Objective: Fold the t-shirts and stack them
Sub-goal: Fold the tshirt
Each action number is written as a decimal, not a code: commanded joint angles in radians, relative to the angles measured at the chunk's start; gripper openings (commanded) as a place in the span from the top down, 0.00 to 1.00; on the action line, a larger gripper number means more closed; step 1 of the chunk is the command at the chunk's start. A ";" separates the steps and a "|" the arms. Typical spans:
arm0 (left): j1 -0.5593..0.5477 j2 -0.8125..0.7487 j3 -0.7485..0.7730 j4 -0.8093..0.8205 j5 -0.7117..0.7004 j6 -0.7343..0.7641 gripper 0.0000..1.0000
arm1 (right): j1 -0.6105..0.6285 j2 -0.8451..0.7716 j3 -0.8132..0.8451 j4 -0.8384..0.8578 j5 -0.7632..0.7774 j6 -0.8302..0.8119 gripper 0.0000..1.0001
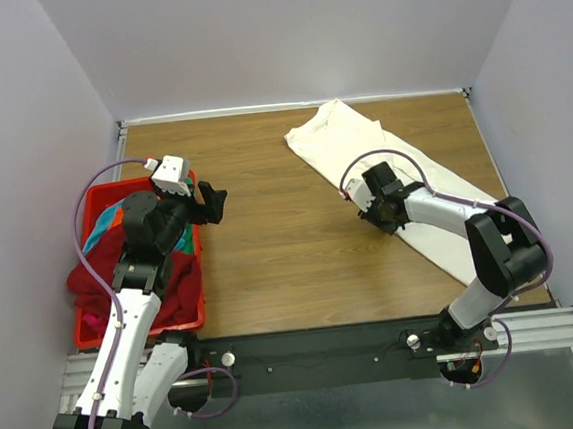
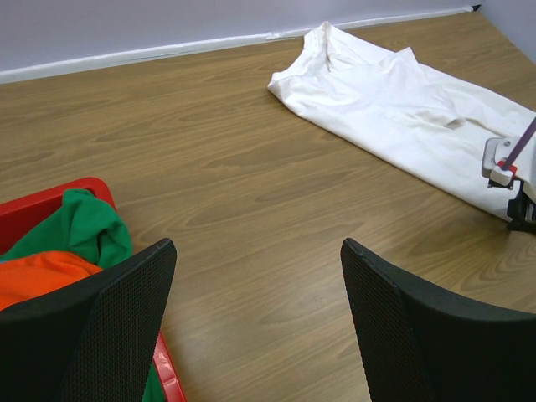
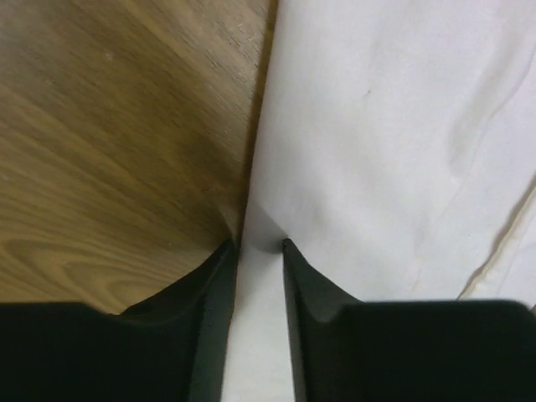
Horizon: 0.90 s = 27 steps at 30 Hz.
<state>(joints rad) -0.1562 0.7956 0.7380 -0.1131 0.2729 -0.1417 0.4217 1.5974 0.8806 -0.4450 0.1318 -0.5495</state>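
Basket: we see a red basket (image 1: 201, 282) at the left edge of the bench (image 1: 279, 245), heaped with shirts
Basket load: a dark red shirt (image 1: 173, 290) spills over the left rim; we also see an orange shirt (image 2: 42, 272), a green shirt (image 2: 88, 226) and a teal shirt (image 1: 101, 219)
Left fingers (image 2: 126, 310): spread wide and holding nothing, above bare wood just right of the basket
White t-shirt (image 1: 335, 140): we find it lying flat on the bench's right half, running diagonally from the back toward the near right corner
Right fingers (image 3: 209, 318): narrow, pinched on the white t-shirt's left edge, low against the bench
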 commanded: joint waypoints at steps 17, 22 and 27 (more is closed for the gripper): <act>0.004 -0.004 -0.008 0.020 0.009 0.010 0.13 | 0.282 0.262 0.288 -0.165 -0.191 0.083 1.00; 0.003 -0.007 -0.008 0.018 0.006 0.011 0.13 | 0.405 0.421 0.560 -0.262 -0.319 0.134 0.96; 0.003 -0.009 -0.008 0.016 0.005 0.011 0.13 | 0.420 0.510 0.820 -0.428 -0.454 0.140 0.75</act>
<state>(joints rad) -0.1562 0.7959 0.7380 -0.1120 0.2733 -0.1413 0.8379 2.0750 1.5528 -0.7151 -0.1524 -0.4423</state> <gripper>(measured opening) 0.871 0.185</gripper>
